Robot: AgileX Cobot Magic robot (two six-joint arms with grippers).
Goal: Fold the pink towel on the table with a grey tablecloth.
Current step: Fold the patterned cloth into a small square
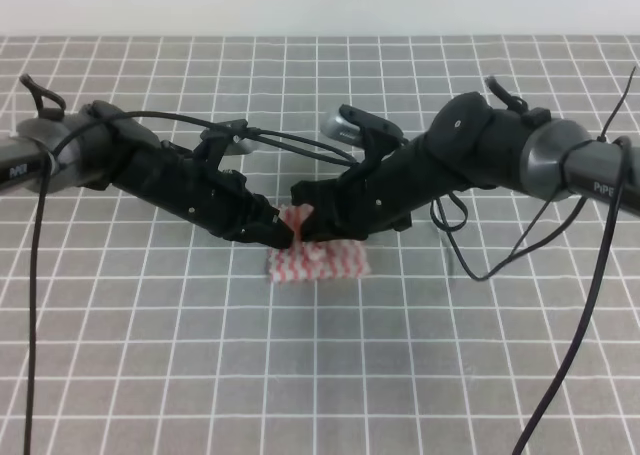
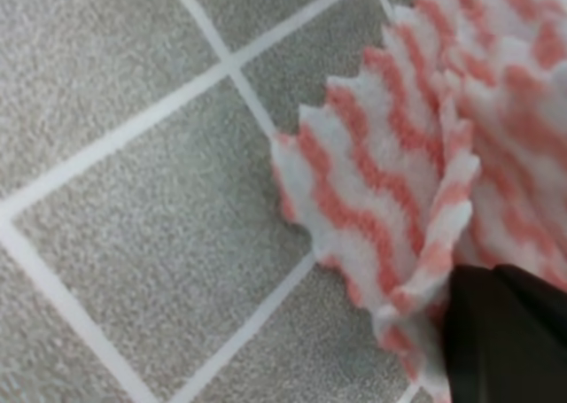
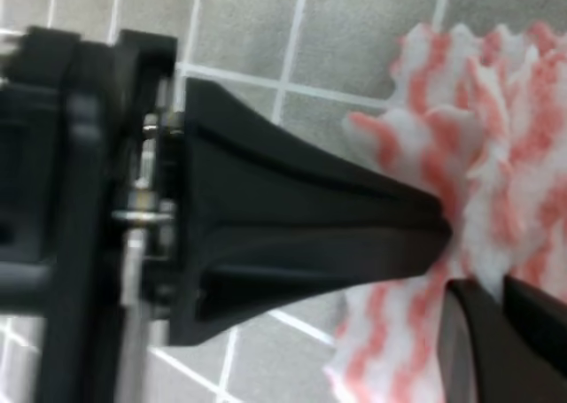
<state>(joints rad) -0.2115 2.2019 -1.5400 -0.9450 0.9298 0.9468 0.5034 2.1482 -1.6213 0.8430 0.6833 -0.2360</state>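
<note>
Both arms met at frame centre in the exterior high view, over the pink towel [image 1: 318,263]. Towel sat on the desk [image 1: 150,375], just below centre, looking bunched or already doubled into a short wide strip, with one piece pulled up between the two claws.

Left claw [image 1: 283,233]: tip was at the raised cloth. In the left wrist view only a dark finger [image 2: 505,332] showed at lower right, touching the towel's edge [image 2: 390,217]. Couldn't tell whether it was pinched shut or open; the second finger wasn't visible.

Right claw [image 1: 303,223]: in the right wrist view the left claw ran in from the left to the cloth [image 3: 478,137], the right claw's own fingers showed at lower right, close together. Read it as clamped on the towel.

Step, by my read: mid-fold, lifted edge being carried over the rest of the cloth.

Next move calls for:
- both claws travelling together, same height, so the edge stays straight
- laying the lifted edge onto the opposite edge, corners aligned
- releasing only once the cloth lies flat

Risk: thin fabric, could slip or crumple if one side lags.
</note>
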